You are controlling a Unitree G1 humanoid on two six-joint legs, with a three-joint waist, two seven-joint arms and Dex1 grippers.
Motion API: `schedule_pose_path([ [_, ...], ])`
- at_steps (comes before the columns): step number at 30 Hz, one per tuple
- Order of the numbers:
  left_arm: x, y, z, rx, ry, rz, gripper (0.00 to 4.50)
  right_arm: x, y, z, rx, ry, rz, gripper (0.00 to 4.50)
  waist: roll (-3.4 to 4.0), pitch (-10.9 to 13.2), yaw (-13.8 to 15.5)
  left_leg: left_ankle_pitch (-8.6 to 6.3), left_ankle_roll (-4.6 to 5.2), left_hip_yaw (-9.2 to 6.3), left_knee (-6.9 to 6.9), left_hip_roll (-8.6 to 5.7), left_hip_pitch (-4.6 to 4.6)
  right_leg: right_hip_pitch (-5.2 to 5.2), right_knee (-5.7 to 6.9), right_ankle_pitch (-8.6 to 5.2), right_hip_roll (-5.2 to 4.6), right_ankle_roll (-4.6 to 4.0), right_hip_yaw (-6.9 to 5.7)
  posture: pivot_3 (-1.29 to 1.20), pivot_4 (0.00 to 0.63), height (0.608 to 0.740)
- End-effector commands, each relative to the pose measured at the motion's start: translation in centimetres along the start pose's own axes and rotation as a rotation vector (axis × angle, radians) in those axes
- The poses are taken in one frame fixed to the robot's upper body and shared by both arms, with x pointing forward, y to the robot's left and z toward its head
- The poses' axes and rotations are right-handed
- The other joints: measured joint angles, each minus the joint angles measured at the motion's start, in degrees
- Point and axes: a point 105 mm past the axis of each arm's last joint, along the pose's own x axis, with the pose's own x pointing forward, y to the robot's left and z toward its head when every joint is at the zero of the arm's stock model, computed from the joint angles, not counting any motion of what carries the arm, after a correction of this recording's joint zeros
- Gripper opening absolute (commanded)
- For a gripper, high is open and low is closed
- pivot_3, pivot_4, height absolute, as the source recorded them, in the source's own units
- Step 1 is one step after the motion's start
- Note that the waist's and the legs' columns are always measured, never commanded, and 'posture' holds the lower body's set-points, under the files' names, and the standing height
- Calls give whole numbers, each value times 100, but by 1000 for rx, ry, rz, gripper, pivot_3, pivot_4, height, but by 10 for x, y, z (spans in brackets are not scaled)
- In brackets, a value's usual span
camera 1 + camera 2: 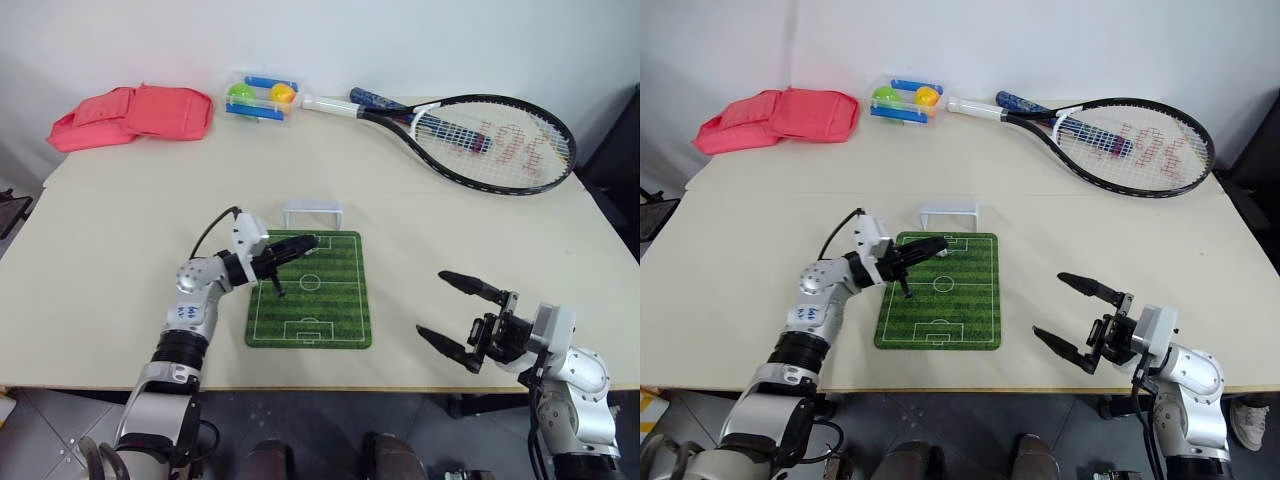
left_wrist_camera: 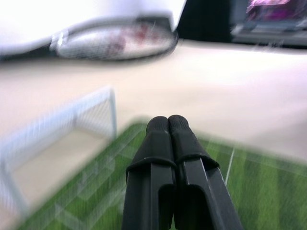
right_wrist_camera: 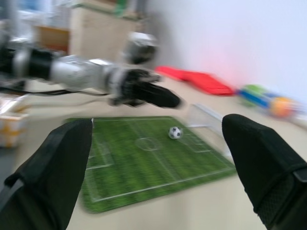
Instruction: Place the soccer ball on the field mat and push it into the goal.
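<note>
Your left gripper (image 1: 300,244) has its two black fingers pressed flat together with nothing between them; it hangs over the far left part of the field mat (image 1: 345,318). Your right gripper (image 1: 458,314) stands wide open and empty, off the mat's right edge near the table's near rim.

The soccer ball (image 3: 175,132) already lies on the mat, in the penalty area at the goal end, just short of the goal (image 1: 313,212), which stands at the mat's far edge. In the right wrist view the closed left fingers sit just above and beside the ball; whether they touch it you cannot tell from the blur.

Handling, as a judgement: the ball is tiny, hard, smooth and very light. It will roll at the slightest touch and keep going on the short pile, and any off-centre contact will send it sideways past a post. Do not pinch it; it would squirt out. Use the closed fingertips as a single blunt pusher, meeting the ball on its near side, low and dead centre, on the line to the goal mouth. The goal frame looks light too, so a firm shove could shift it.
</note>
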Motion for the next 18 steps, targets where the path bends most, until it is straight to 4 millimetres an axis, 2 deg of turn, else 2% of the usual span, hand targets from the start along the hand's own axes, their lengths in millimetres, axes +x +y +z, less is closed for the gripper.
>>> schedule_pose_path([
  [1,-25,8,25,54,-38,5,30,2,-14,13,-80,-36,-80,4500,0,0,-35,0,-1,0,-1,1,0,-1,0,0,1,-1,0,0,150,740],
  [3,-39,13,34,75,-28,31,30,3,-19,10,-87,-29,-106,4500,0,0,-29,0,0,-2,4,1,-1,0,1,0,0,0,0,0,150,740],
  [7,-86,22,46,70,55,126,30,7,-36,3,-94,-5,-171,4500,1,0,-52,0,0,-2,8,1,1,2,4,1,0,1,8,0,150,740],
  [12,-136,14,28,20,188,283,30,11,-47,-1,-95,9,-191,4500,6,3,-51,-3,1,-2,-5,2,5,0,2,-1,0,-2,12,0,150,740],
  [18,-168,13,21,14,256,497,30,15,-51,-3,-87,10,-174,4500,5,4,-1,-3,1,-6,3,3,2,1,4,-1,-1,-2,9,0,150,740],
])
